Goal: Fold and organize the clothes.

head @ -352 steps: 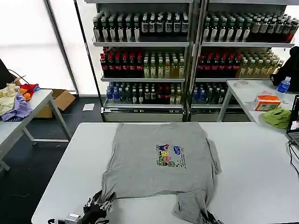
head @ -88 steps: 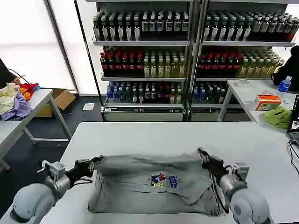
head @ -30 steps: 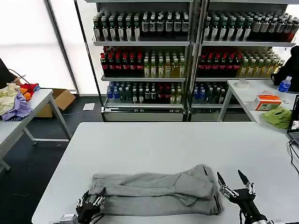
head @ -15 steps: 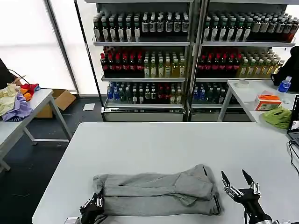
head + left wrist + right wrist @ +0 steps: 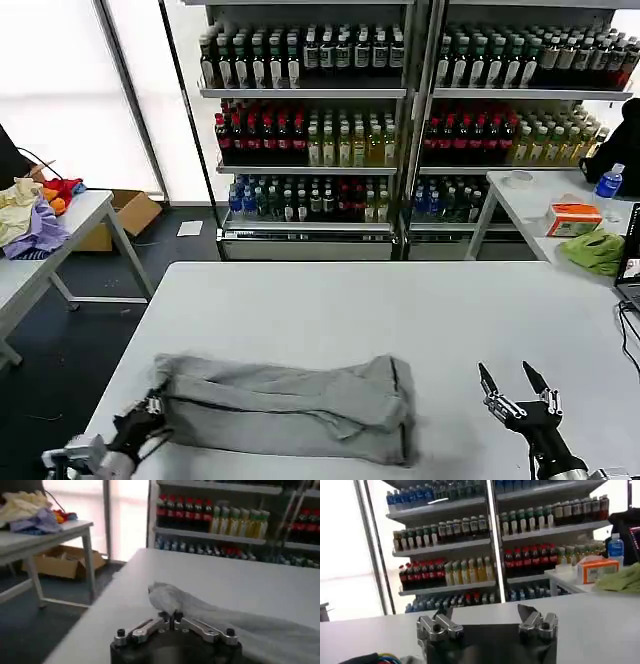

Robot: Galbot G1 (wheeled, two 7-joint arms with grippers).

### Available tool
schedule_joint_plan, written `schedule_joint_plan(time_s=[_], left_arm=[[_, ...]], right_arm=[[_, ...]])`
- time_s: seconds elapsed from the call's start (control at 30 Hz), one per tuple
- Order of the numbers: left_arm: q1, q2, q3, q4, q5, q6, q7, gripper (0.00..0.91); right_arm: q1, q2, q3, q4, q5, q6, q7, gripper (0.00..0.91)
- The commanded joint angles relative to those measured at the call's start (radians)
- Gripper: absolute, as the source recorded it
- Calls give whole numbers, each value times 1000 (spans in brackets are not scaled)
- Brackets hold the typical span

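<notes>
Now we see:
shirt (image 5: pixel 285 405): folded strip along table (image 5: pixel 350 310) front edge
left gripper (image 5: pixel 150 408): clamped on shirt's left end
right gripper (image 5: pixel 518 388): fingers spread, holding nothing, well right of shirt

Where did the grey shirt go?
In the head view, the grey shirt lies folded on the white table, near its front edge toward the robot's left. The left tool pinches its left end.
</notes>
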Motion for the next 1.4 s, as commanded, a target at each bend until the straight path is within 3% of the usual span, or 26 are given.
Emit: schedule_joint_plan(time_s=[0.03, 0.27, 0.47, 0.67, 0.87, 1.2, 1.4], left_arm=[[-52, 214, -317, 125, -166, 20, 56, 10], [-79, 307, -316, 127, -417, 14, -18, 10], [-82, 283, -142, -86, -551, 30, -127, 10], [-97, 339, 62, -232, -578, 69, -175, 10], [-154, 315, 333, -242, -510, 77, -216, 10], [-135, 285, 554, -232, -320, 53, -170, 10], [-205, 254, 681, -175, -231, 60, -150, 10]], right_arm=[[-8, 0, 10, 2, 11, -2, -1, 907], [-32, 31, 8, 33, 11, -16, 5, 907], [-69, 73, -30, 66, 4, -17, 10, 907], [-105, 85, -23, 77, -10, -4, 9, 907], [-119, 99, -21, 85, -16, -5, 7, 907], [-115, 107, -6, 66, -16, -5, 8, 907], [-122, 120, -11, 107, -17, -19, 2, 907]])
